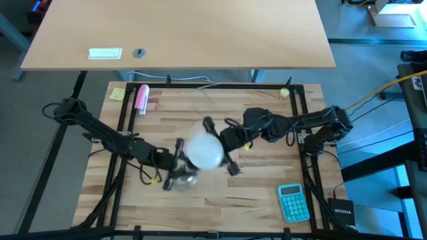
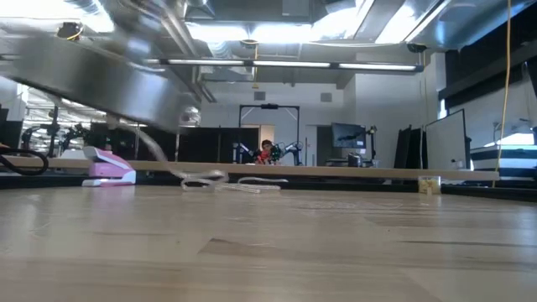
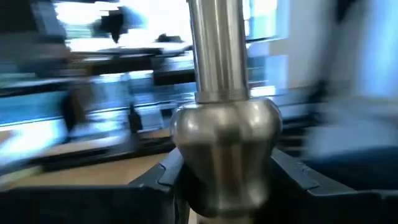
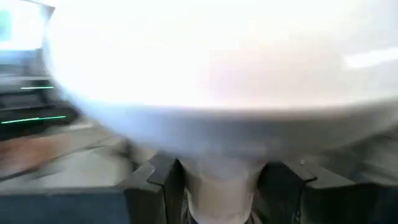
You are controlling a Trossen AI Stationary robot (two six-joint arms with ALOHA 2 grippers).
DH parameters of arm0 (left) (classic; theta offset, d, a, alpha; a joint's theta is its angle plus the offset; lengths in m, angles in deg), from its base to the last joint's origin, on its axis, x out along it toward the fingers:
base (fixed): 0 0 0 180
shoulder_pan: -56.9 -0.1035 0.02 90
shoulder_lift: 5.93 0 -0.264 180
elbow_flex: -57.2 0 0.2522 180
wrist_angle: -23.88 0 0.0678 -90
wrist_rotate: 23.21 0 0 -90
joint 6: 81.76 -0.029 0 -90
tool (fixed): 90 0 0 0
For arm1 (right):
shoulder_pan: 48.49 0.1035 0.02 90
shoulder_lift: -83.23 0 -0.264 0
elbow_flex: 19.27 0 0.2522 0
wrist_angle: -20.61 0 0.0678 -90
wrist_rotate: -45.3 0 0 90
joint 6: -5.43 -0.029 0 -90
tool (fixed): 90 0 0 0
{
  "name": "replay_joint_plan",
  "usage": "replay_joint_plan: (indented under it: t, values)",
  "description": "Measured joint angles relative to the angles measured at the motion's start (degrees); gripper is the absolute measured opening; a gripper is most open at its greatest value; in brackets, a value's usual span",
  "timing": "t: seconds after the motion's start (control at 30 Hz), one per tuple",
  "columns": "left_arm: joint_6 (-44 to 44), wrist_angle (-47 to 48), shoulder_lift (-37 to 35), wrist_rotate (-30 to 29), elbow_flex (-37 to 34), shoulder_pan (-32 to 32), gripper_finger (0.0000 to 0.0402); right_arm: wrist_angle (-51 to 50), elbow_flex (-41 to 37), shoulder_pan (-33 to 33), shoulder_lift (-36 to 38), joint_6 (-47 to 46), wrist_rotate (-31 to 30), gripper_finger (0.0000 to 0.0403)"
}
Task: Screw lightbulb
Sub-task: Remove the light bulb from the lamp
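1. Although both arms have already taken their things, the task looks not finished: in the high view the lightbulb sits just beside the lamp stand, partly over it, and I cannot tell if the screw base is inside the socket.
2. What seems done is the grasping; what is left, as I judge, is to bring the base to the socket and turn it.
3. The right gripper is closed on the narrow neck of the lightbulb, one finger on each side, with the white globe filling the view beyond them.
4. The left gripper is clamped around the rounded silver part of the lamp stand, and the stem goes up from the fingers.
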State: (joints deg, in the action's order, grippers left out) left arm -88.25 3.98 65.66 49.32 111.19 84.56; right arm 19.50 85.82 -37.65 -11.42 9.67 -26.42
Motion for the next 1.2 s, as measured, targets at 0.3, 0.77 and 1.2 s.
replay_joint_plan:
  t: [0.3, 0.77, 1.2]
  values:
    - [4.7, -0.4, 0.1, 12.6, 0.0, -2.9, 0.0130, -0.1, -0.1, -0.1, 0.0, -2.0, 9.7, 0.0158]
    - [3.5, 0.1, 0.0, 1.9, 0.0, -2.9, 0.0130, -3.8, -0.1, 0.1, 0.5, -2.9, -8.6, 0.0348]
    - [-1.9, 0.3, 0.0, -42.2, 0.0, 0.6, 0.0130, -12.1, -0.1, 2.8, 2.7, -4.0, -41.4, 0.0350]
